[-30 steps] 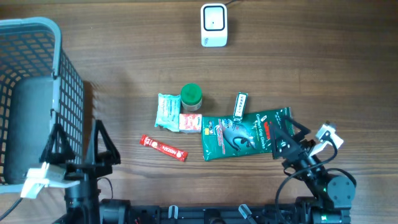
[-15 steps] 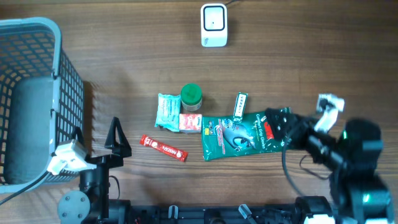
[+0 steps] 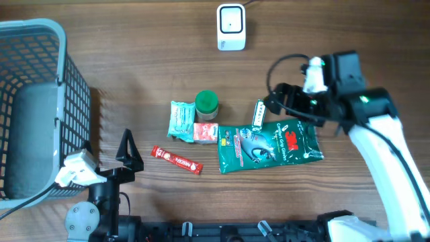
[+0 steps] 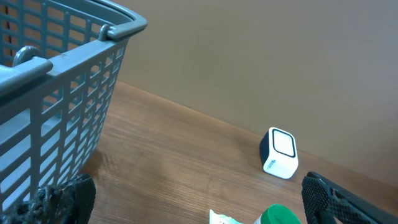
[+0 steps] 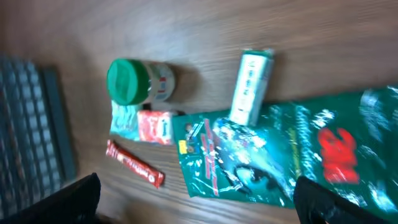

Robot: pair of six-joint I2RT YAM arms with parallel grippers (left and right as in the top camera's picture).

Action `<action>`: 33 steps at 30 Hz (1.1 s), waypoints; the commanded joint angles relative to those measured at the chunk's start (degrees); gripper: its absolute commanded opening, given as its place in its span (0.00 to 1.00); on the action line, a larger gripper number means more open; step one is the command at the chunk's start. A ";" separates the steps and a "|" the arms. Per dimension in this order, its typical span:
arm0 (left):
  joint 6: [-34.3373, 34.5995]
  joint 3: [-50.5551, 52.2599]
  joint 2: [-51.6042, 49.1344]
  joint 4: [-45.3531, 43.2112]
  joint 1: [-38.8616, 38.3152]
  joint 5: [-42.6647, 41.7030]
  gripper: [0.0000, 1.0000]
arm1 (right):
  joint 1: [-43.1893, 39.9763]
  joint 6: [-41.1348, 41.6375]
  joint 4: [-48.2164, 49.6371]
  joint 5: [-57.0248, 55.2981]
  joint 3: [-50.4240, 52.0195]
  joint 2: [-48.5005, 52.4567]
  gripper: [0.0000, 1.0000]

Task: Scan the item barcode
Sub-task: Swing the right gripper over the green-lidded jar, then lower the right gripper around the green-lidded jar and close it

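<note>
Dark wood-grain table (image 3: 134,67), plain tan wall (image 4: 261,56) behind

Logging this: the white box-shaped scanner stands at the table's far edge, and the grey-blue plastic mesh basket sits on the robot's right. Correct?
No. The grey-blue plastic mesh basket sits on the robot's left, as the overhead view shows. The white box-shaped scanner does stand at the far edge.

A: Free counter (image 3: 134,74)?
B: Bare wood between scanner (image 3: 230,27) and jar (image 3: 206,104), also between basket (image 3: 74,101) and sachet (image 3: 180,119).
A: Blockers?
B: Jar, sachet, red box (image 3: 205,132), gum pack (image 3: 260,113), green pouch (image 3: 265,144) crowded together; basket walls left edge.
</note>
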State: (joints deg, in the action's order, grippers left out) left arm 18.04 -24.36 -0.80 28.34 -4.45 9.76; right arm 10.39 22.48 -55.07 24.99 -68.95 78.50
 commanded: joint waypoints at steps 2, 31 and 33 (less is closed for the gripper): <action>-0.94 0.17 0.48 -0.17 -0.22 0.13 1.00 | 2.25 -12.04 6.40 8.94 -0.87 4.59 1.00; -0.94 0.17 0.48 -0.17 -0.22 0.13 1.00 | 27.47 -33.03 2.69 -18.53 -29.73 38.12 1.00; -0.94 0.17 0.48 -0.17 -0.22 0.13 1.00 | 27.91 -32.98 3.58 -18.51 -29.73 39.34 1.00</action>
State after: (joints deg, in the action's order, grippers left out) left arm 18.04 -24.36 -0.80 28.32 -4.45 9.76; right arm 37.76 -9.28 -52.40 6.17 -97.21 114.85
